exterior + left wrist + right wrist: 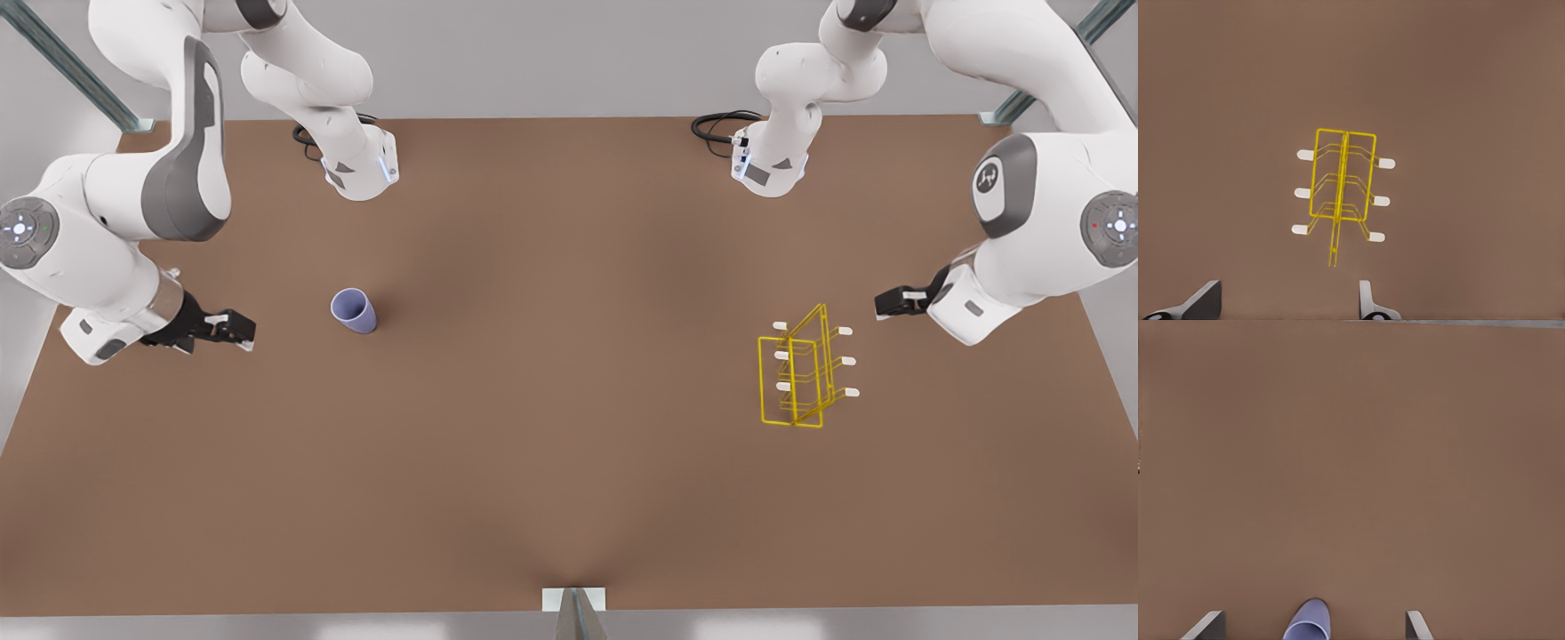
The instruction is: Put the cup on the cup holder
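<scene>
The lavender-blue cup (354,310) stands upright on the brown table, its mouth up; in the right wrist view the cup (1309,621) shows between my fingertips but farther off. My right gripper (242,331) hovers at the front view's left, a short way from the cup, open and holding nothing. The yellow wire cup holder (797,371) with white-tipped pegs stands on the front view's right; the holder (1342,183) lies ahead of my left gripper (1288,303). That left gripper (880,307) is open, empty and apart from the rack.
The brown table (569,462) is bare between the cup and the holder. Both arm bases (360,164) (769,164) stand at the far edge with black cables. A small white bracket (573,599) sits at the near edge.
</scene>
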### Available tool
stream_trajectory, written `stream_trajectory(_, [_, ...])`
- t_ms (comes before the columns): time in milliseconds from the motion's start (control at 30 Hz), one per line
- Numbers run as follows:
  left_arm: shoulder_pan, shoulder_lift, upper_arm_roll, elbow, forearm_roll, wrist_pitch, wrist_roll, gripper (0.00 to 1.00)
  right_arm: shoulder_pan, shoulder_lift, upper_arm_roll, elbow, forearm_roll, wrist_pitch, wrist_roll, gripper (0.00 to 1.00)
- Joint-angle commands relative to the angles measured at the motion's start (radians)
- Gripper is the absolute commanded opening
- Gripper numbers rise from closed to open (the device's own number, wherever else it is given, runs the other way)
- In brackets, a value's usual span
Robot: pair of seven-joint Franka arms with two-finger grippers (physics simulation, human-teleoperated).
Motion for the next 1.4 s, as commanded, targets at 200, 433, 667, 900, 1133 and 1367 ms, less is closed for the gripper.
stream_trajectory(200, [-0.059, 0.105, -0.005, 0.051, 0.028, -0.008, -0.069, 1.00, -0.013, -0.291, 0.098, -0.415, 0.025, 0.073, -0.032, 1.00])
stream_trajectory(433, [-0.036, 0.130, -0.013, 0.088, 0.001, -0.015, -0.077, 1.00, 0.013, 0.033, 0.112, -0.323, 0.030, 0.081, 0.157, 1.00])
stream_trajectory(667, [-0.038, 0.137, -0.013, 0.083, 0.001, -0.023, -0.063, 1.00, 0.043, -0.045, 0.130, -0.616, -0.090, 0.605, 0.272, 1.00])
stream_trajectory(900, [-0.047, 0.136, -0.013, 0.063, 0.002, -0.023, -0.063, 1.00, 0.090, -0.010, 0.181, -0.652, -0.200, 0.593, 0.415, 1.00])
stream_trajectory(1133, [-0.050, 0.134, -0.013, 0.052, 0.002, -0.031, -0.064, 1.00, 0.073, -0.110, 0.190, -0.806, -0.205, 0.565, 0.373, 1.00])
stream_trajectory(1367, [-0.058, 0.133, -0.016, 0.042, 0.013, -0.041, -0.066, 1.00, 0.062, -0.134, 0.218, -0.851, -0.200, 0.581, 0.387, 1.00])
